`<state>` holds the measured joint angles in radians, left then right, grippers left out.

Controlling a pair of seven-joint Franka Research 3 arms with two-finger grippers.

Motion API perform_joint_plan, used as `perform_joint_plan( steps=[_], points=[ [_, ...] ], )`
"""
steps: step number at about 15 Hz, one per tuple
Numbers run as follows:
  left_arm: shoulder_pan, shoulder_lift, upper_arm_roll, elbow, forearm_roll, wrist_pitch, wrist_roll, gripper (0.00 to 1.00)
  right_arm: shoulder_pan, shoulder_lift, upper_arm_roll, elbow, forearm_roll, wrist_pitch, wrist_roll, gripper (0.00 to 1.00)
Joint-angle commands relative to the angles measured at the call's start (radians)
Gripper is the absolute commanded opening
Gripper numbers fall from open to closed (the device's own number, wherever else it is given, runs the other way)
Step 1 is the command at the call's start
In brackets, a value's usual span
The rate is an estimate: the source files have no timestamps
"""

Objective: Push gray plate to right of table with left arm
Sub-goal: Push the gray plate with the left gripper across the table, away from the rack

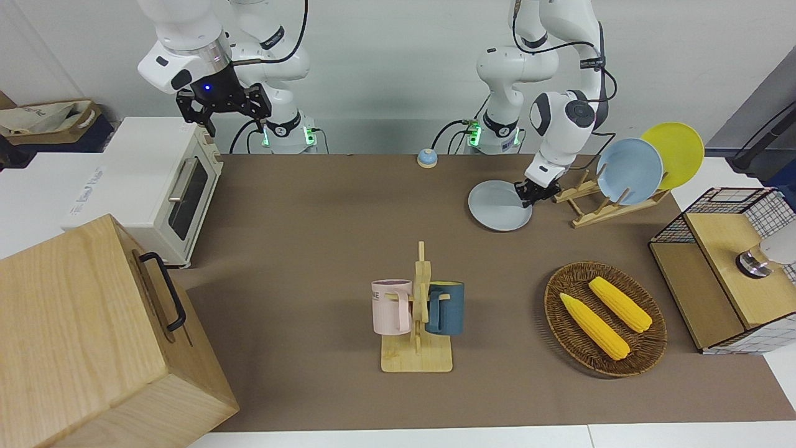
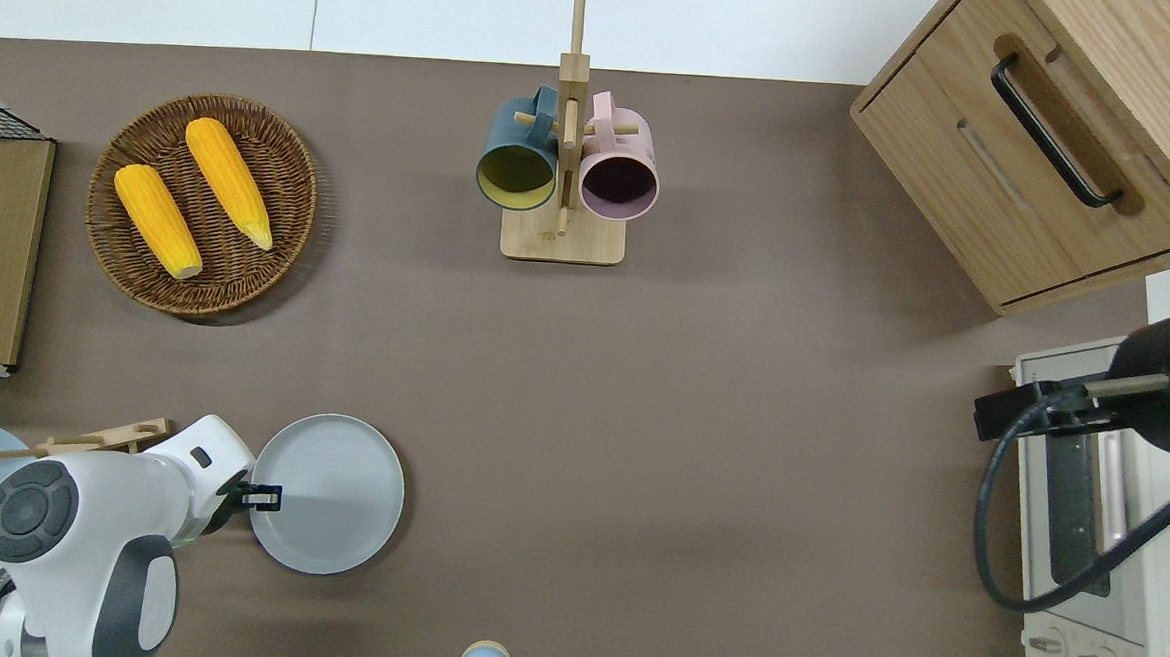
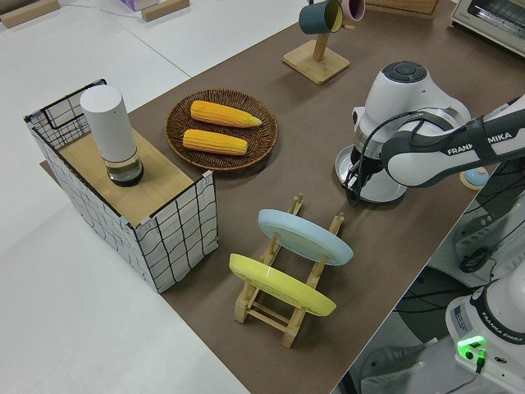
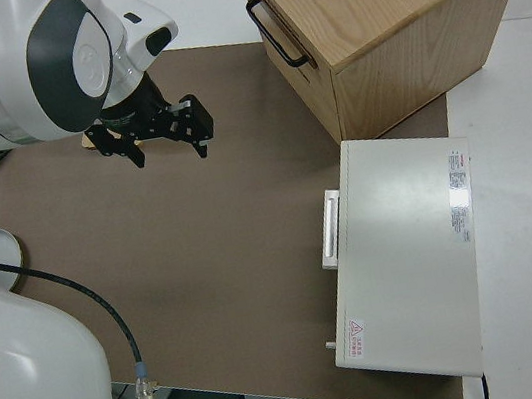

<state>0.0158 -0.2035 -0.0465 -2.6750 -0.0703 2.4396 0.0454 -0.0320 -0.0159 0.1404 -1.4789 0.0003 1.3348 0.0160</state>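
The gray plate (image 1: 497, 208) (image 2: 336, 496) (image 3: 385, 189) lies flat on the brown table (image 1: 311, 249) (image 2: 690, 424), close to the robots and toward the left arm's end. My left gripper (image 1: 528, 191) (image 2: 261, 497) (image 3: 354, 190) is down at table level, against the plate's rim on the side that faces the plate rack. It holds nothing that I can see. The right arm is parked, and its gripper (image 1: 224, 112) (image 4: 157, 136) is open and empty.
A wooden rack (image 1: 600, 208) holding a sky-blue and a yellow plate stands beside the gray plate. A wicker basket (image 1: 559, 311) of corn, a mug stand (image 1: 418, 354), a small bell (image 1: 426, 158), a toaster oven (image 1: 168, 186) and a wooden cabinet (image 1: 81, 336) are also here.
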Motion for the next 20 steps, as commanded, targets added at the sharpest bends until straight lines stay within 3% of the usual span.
perform_joint_plan(
  steps=[1,6,11,20],
  points=[
    [-0.017,-0.005,0.007,-0.016,-0.011,0.019,-0.010,0.00,-0.020,-0.002,0.016,0.009,0.004,-0.016,0.012,0.983],
    [-0.031,0.001,0.007,-0.011,-0.011,0.021,-0.027,0.00,-0.020,-0.002,0.016,0.009,0.004,-0.016,0.012,0.983],
    [-0.175,0.039,0.007,0.013,-0.014,0.039,-0.205,0.00,-0.019,-0.002,0.016,0.009,0.004,-0.016,0.013,0.983],
    [-0.365,0.140,0.007,0.116,-0.046,0.044,-0.375,0.00,-0.020,-0.002,0.016,0.009,0.004,-0.016,0.012,0.983]
  ],
)
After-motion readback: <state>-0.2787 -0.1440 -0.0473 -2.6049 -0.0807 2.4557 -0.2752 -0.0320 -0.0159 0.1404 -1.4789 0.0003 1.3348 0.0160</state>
